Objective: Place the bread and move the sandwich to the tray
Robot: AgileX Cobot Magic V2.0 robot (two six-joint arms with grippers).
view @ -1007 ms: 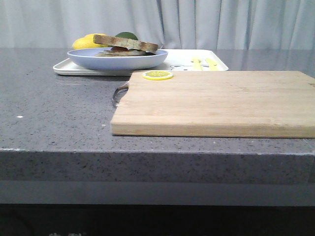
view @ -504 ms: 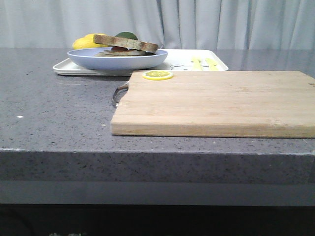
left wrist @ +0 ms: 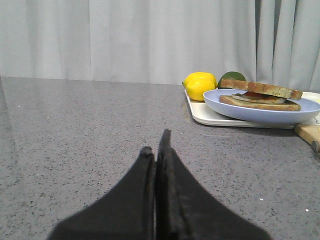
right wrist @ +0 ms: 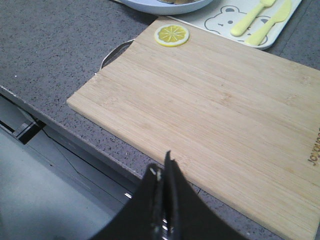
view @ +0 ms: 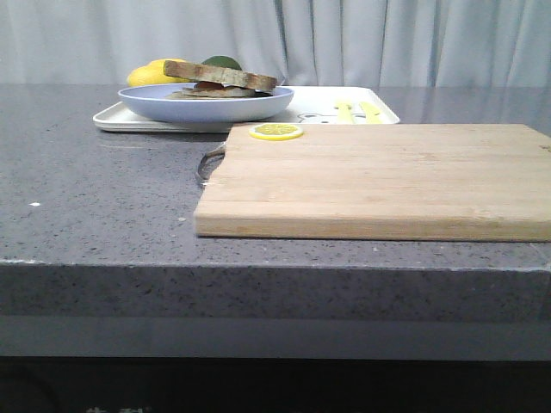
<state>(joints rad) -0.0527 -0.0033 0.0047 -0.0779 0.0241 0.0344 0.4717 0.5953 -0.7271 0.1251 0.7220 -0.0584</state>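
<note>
Left wrist view, left hand [left wrist: 156,145] pressed together, sandwich [left wrist: 261,96] well beyond, on tray [left wrist: 210,118]

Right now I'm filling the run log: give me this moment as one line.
sandwich: topped, on plate | plate: on tray | left gripper: shut, empty | right gripper: shut, empty
</note>
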